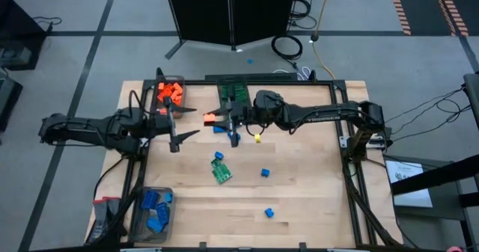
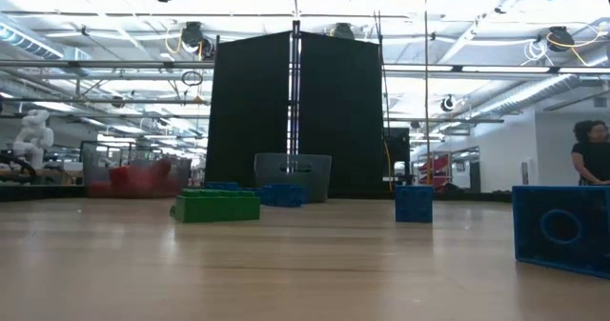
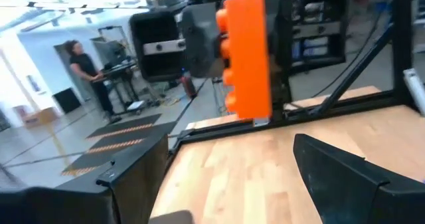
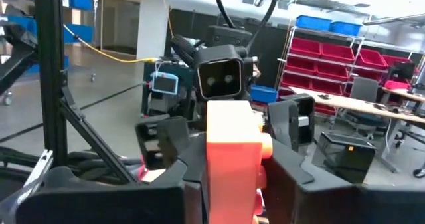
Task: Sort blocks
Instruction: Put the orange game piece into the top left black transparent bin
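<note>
An orange block [image 1: 211, 117] hangs in mid-air over the table's far middle, held in my right gripper [image 1: 219, 119], which reaches in from the right. In the right wrist view the block [image 4: 232, 147] stands between my own fingers. My left gripper [image 1: 196, 123] faces it from the left, open, its fingertips just short of the block; in the left wrist view the block [image 3: 247, 58] fills the middle. Loose blue blocks [image 1: 265, 173] and a green plate [image 1: 221, 173] lie on the table. My right gripper pinches the orange block by its studded face and its underside between both fingers, reaching level from the table's right. The block is lifted clear of the table, and a plain side faces the left gripper.
A bin of orange blocks [image 1: 171, 93] and a bin of green ones [image 1: 234, 93] stand at the far edge, and a bin of blue ones [image 1: 152, 211] at the near left corner. A small yellow piece [image 1: 257, 138] lies under the right arm. A person [image 3: 83, 68] stands beyond the table.
</note>
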Motion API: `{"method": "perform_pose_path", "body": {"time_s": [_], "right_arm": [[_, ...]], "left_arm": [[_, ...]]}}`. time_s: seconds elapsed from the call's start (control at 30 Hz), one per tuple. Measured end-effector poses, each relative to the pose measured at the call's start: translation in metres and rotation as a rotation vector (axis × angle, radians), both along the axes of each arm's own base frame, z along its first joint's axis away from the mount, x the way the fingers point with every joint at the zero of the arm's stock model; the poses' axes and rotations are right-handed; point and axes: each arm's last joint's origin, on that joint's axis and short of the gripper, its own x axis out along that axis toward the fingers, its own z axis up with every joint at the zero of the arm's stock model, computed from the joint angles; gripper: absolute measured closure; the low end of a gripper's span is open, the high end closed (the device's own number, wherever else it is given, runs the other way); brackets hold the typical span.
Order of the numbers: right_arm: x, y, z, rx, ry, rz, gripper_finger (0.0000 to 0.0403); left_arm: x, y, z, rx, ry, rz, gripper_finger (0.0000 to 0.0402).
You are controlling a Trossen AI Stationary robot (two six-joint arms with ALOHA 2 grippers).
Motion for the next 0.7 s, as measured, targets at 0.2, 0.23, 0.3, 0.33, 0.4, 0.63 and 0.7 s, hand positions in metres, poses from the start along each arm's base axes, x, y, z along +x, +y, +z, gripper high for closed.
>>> {"method": "perform_pose_path", "body": {"time_s": [0.2, 0.23, 0.3, 0.33, 0.4, 0.63, 0.7], "right_arm": [[0.002, 0.003, -0.003, -0.011, 0.001, 0.006, 0.0327], [0.003, 0.003, -0.004, -0.011, 0.003, 0.005, 0.0327], [0.005, 0.003, -0.008, -0.010, 0.018, 0.005, 0.0327], [0.007, 0.002, -0.011, -0.010, 0.015, 0.005, 0.0327], [0.009, 0.003, -0.013, -0.011, -0.001, 0.017, 0.0327], [0.014, 0.003, -0.019, -0.012, -0.017, 0.054, 0.0327], [0.014, 0.003, -0.019, -0.012, -0.015, 0.054, 0.0327]], "left_arm": [[0.010, -0.003, 0.003, -0.031, -0.059, -0.097, 0.0075], [0.012, -0.004, 0.003, -0.041, -0.061, -0.115, 0.0075], [0.015, -0.004, 0.002, -0.053, -0.062, -0.136, 0.0075], [0.017, -0.004, 0.001, -0.055, -0.061, -0.138, 0.0075], [0.020, -0.005, -0.001, -0.064, -0.046, -0.137, 0.0075], [0.029, -0.004, -0.007, -0.067, -0.024, -0.117, 0.0075], [0.030, -0.003, -0.007, -0.071, -0.024, -0.080, 0.0075]]}}
